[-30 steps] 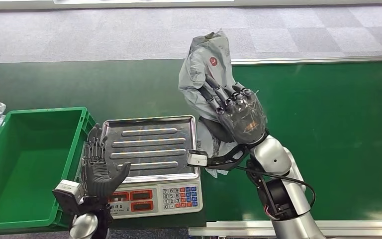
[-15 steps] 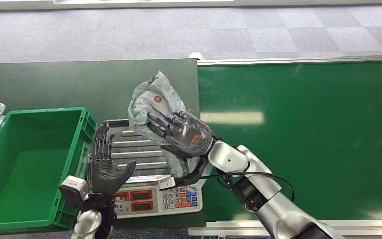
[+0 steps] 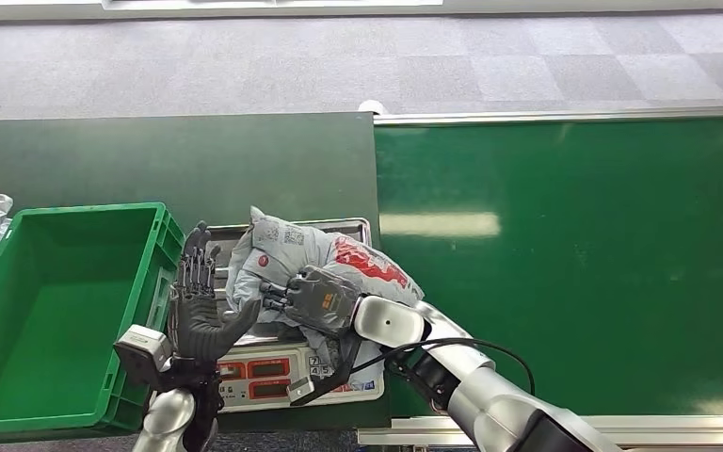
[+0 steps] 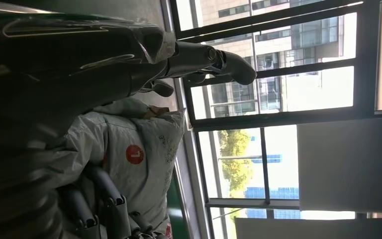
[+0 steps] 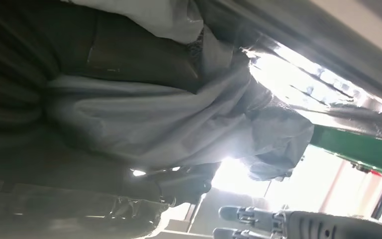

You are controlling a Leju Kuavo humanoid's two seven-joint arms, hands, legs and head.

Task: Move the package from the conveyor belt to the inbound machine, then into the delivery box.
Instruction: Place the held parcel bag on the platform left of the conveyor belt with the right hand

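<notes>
- Low in the middle of the head view, our right hand [image 3: 315, 299] grips the grey package [image 3: 325, 259], which lies over the scale's metal tray [image 3: 362, 227].
- Our left hand [image 3: 195, 306] stands upright with fingers spread, holding nothing, between the scale and the green delivery box [image 3: 56, 311] at lower left.
</notes>
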